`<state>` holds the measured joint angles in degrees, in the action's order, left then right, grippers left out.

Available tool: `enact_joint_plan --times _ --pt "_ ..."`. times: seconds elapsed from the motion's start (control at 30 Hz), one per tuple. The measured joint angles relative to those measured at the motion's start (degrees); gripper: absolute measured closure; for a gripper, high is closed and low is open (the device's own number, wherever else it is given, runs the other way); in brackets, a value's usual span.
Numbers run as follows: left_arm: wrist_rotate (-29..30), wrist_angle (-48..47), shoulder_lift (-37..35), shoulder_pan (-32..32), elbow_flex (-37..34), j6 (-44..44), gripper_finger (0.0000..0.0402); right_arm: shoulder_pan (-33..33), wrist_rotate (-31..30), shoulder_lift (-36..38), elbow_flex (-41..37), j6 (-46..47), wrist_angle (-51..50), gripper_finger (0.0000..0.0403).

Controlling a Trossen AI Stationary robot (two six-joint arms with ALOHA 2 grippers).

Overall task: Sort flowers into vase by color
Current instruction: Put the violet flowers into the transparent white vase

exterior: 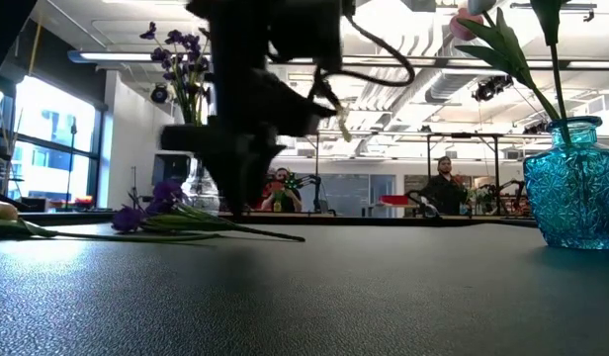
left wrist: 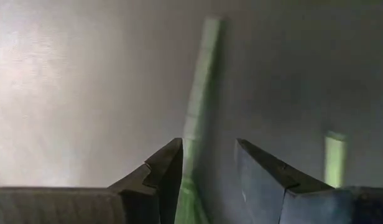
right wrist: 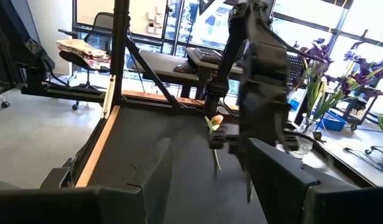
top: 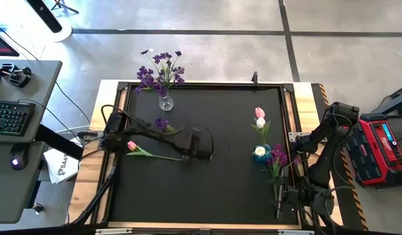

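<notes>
A pink tulip (top: 131,145) lies flat on the black mat, its green stem (top: 158,155) running toward the middle. My left gripper (top: 186,157) points down over a purple spray's stem. In the left wrist view the stem (left wrist: 198,93) passes between the open fingers (left wrist: 209,155), close beside one of them, with a gap to the other. The purple spray (top: 163,123) lies on the mat beside the left arm. My right gripper (right wrist: 210,180) waits open at the near right, level, nothing between its fingers.
A clear vase (top: 166,102) with purple sprays stands at the far left of the mat. A blue vase (top: 262,152) at the right holds a pink and a white tulip. Another purple spray (top: 277,160) lies just right of it. People show in the room behind.
</notes>
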<state>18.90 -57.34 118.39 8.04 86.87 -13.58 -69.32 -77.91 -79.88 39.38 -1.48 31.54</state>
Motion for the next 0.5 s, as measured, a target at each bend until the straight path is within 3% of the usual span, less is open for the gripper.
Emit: enact_joint_plan --times 0.13,0.3,0.5 --pt "-0.90 1.03 0.20 -2.96 -0.04 -1.44 0.0272 -0.02 0.04 0.00 0.00 0.09 0.01 0.0210" --pt "-8.81 1.11 0.22 -5.61 -0.02 -5.14 0.0287 -0.02 0.11 0.00 0.00 0.15 0.01 0.0210" --pt "-5.87 1.83 0.22 -6.21 -1.19 -12.22 0.0289 -0.02 0.13 0.00 0.00 0.17 0.01 0.0210"
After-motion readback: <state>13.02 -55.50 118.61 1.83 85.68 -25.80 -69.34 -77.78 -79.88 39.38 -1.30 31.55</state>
